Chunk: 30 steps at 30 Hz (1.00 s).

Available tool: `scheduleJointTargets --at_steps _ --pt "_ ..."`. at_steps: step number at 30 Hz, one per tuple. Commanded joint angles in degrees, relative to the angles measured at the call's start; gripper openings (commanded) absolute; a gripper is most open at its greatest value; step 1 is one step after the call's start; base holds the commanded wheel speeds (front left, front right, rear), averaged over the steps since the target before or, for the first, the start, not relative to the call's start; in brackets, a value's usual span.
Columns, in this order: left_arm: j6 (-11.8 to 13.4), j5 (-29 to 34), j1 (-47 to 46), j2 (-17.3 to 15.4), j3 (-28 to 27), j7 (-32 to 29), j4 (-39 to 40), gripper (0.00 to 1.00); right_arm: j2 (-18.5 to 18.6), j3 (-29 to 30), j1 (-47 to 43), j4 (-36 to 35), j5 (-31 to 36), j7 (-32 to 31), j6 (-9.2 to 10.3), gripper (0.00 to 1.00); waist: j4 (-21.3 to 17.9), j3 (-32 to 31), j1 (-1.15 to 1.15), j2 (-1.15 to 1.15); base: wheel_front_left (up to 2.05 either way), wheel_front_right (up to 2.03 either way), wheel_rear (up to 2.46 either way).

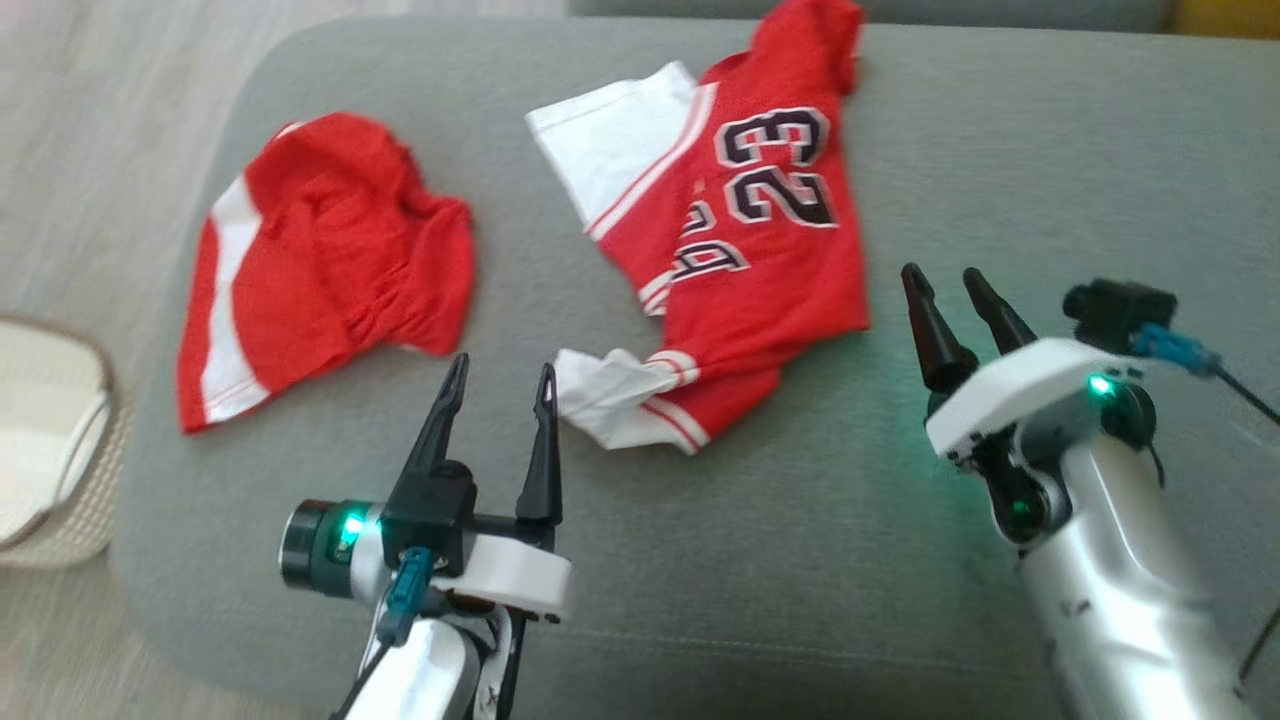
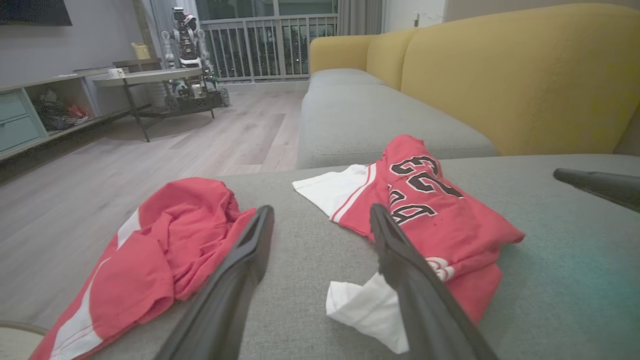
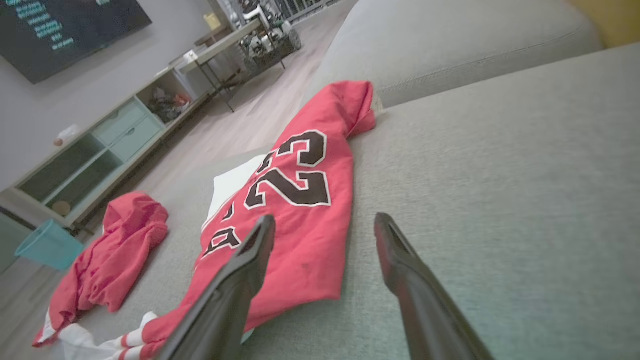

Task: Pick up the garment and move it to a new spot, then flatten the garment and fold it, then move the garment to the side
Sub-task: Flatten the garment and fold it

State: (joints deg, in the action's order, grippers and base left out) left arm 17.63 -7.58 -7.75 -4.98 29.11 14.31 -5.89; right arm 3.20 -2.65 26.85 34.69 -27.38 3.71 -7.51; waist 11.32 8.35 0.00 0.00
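The jersey (image 1: 760,250), red with white sleeves and the number 23, lies crumpled on the grey sofa seat (image 1: 800,560), roughly in the middle of the cushion and towards its back edge. One white sleeve spreads flat towards the robot's left. The other is bunched up at the near end of the garment.

The left gripper (image 1: 503,368) is held well above the cushion at the near side, forearm rising from the bottom of the head view and fingers pointing away from the robot. Its jaws stand apart with only bare grey fabric between them, so it is released and holds nothing. The bunched white sleeve lies below its right-hand finger; cloth and finger do not touch.

The right gripper (image 1: 941,275) is to the right of the jersey, near its red edge. The silver forearm slants up from the lower right corner, with the fingers angled slightly towards the left. Its jaws are also spread and empty, and the right wrist view shows the jersey's edge lying ahead of one finger with bare cushion between the two.

A pair of red shorts (image 1: 320,260) lies in a heap near the cushion's left edge, apart from the jersey. A pale basket (image 1: 50,440) stands on the floor beside the sofa
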Motion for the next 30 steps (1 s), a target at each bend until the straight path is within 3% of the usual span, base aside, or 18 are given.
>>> scheduleJointTargets --at_steps 1,5,14,15,16,17,24,30 --pt "-0.28 0.6 -2.49 0.33 -1.95 0.68 1.61 1.0 -0.33 -1.69 3.47 0.89 1.77 0.33 0.02 1.0 2.52 1.81 0.0 0.0 0.0 0.0 0.0" --pt "-0.85 1.08 -2.86 1.08 -1.86 0.68 1.29 1.0 -0.33 -0.29 8.53 10.17 3.06 0.25 0.02 1.0 4.93 3.02 0.0 0.0 0.0 0.0 0.0" --pt "-1.26 0.91 -2.54 1.89 -2.47 0.69 1.43 1.0 -0.33 2.5 16.94 25.77 -1.98 -0.88 0.02 1.0 8.58 5.22 0.0 0.0 0.0 0.0 0.0" --pt "-1.34 0.99 -2.62 1.92 -2.59 0.69 1.41 1.0 -0.33 2.59 17.59 27.05 -2.25 -1.19 0.02 0.95 8.83 5.39 0.0 0.0 0.0 0.0 0.0" --pt "-1.36 1.05 -2.69 1.94 -2.73 0.69 1.39 1.0 -0.32 2.62 18.19 28.22 -2.02 -1.15 0.02 0.06 8.99 5.45 0.0 0.0 0.0 0.0 0.0" --pt "-1.34 1.1 -2.72 1.97 -2.84 0.69 1.39 1.0 -0.3 2.85 18.7 29.24 -1.75 -0.71 0.02 0.0 9.09 5.47 0.0 0.0 0.0 0.0 0.0" --pt "-1.23 1.09 -2.16 2.06 -3.18 0.69 1.05 1.0 -0.19 5.04 21.06 31.82 -2.19 4.04 0.02 0.0 7.57 4.08 0.0 0.0 0.0 0.0 0.0" --pt "-1.56 1.33 -1.67 2.08 -3.87 0.69 0.91 1.0 2.3 4.56 21.7 31.33 0.35 8.46 0.02 0.0 3.16 1.37 0.0 0.0 0.0 0.0 0.0"
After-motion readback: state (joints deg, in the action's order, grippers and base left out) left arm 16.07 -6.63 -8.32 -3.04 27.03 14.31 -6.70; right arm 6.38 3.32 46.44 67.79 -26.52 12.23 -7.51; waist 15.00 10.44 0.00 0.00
